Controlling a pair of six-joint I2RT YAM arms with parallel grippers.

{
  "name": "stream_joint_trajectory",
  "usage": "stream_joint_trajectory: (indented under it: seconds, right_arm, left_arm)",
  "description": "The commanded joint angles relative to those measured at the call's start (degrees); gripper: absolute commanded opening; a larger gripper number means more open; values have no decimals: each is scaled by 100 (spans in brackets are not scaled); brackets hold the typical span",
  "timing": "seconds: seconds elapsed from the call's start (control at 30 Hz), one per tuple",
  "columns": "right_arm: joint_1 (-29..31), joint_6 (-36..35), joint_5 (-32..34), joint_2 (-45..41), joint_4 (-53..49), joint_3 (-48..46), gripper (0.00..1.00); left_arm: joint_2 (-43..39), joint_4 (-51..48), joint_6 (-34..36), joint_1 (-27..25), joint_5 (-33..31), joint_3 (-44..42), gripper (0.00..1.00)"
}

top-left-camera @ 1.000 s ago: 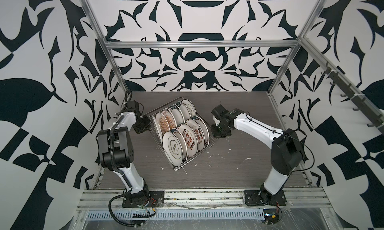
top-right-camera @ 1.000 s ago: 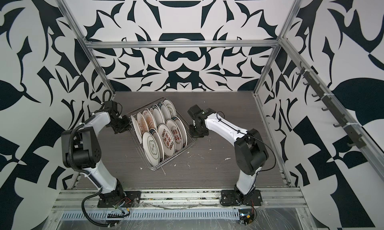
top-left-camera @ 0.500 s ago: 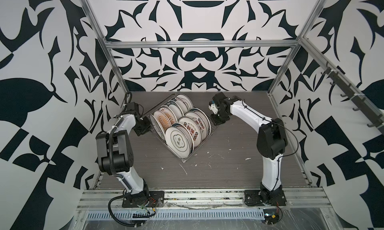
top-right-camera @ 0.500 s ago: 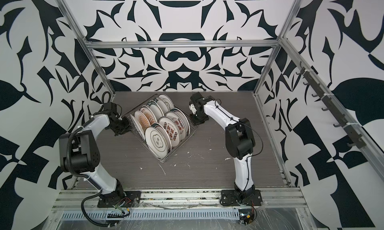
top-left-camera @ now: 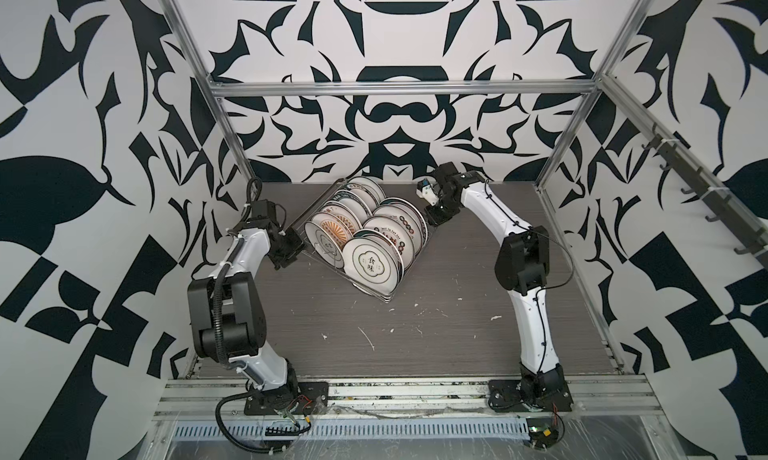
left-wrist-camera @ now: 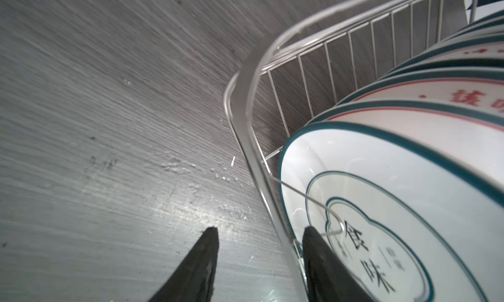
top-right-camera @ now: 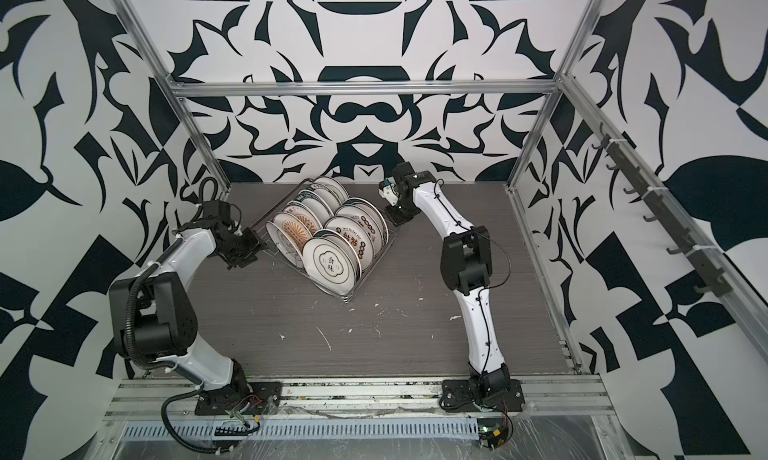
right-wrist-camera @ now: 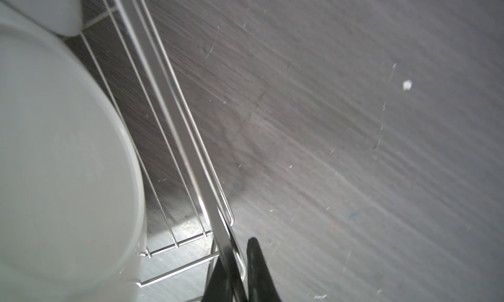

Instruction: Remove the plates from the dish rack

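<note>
Plates (top-left-camera: 372,267) standing in dish rack (right-wrist-camera: 175,123), left hand (left-wrist-camera: 259,229) open, right hand (right-wrist-camera: 241,246) gripping rack

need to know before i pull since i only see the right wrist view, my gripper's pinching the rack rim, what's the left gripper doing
observer: the left gripper is open, its jaws straddling the rim of the rack on the side far from yours, not clamping it
operator: anything close to it
observer: a plate with black characters stands just inside that rim, right beside the gripper
operator: any plates out yet
observer: none that a top view shows; the plates all stand on edge in the rack, in two rows
</note>
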Motion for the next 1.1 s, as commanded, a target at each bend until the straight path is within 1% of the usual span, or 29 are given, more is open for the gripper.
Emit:
stream_joint_trajectory:
  seconds: [0.0,0.1,0.23,0.43,0.47,0.53,0.6,0.67,0.8,0.93,1.07]
  right_arm:
    - [-473,-49,245,16,555,303,0]
    - [-547,-542,111,122,680,416,0]
    - [-638,-1133,164,369,753,736,0]
    - [-854,-1427,158,755,780,1483,0]
    - [-862,-1447,194,907,860,1525,0]
    - [-863,-1462,162,923,984,1524,0]
    - [-859,-1378,144,887,1149,1489,0]
    - [-859,-1250,202,830,1319,1410,0]
    - [-897,-941,152,807,1392,1374,1]
    - [-961,-784,-120,609,1421,1254,11]
    - [-1002,-750,-341,519,1445,1122,21]
  left_arm:
    - [-156,-519,-24,-126,-64,99,56]
    - [-335,-593,-47,-184,-151,17,58]
    - [-658,-834,-3,-182,-338,-55,60]
    - [-1025,-1162,140,-190,-528,-138,65]
    - [-1055,-1124,168,-181,-631,-166,67]
    - [-1046,-988,200,-178,-792,-209,70]
    - [-973,-922,216,-174,-868,-181,70]
    - [-865,-612,239,-176,-930,-138,70]
    - [-576,-307,484,-173,-967,120,72]
    - [-418,100,736,-174,-1010,334,73]
    - [-186,271,1045,-173,-1094,690,74]
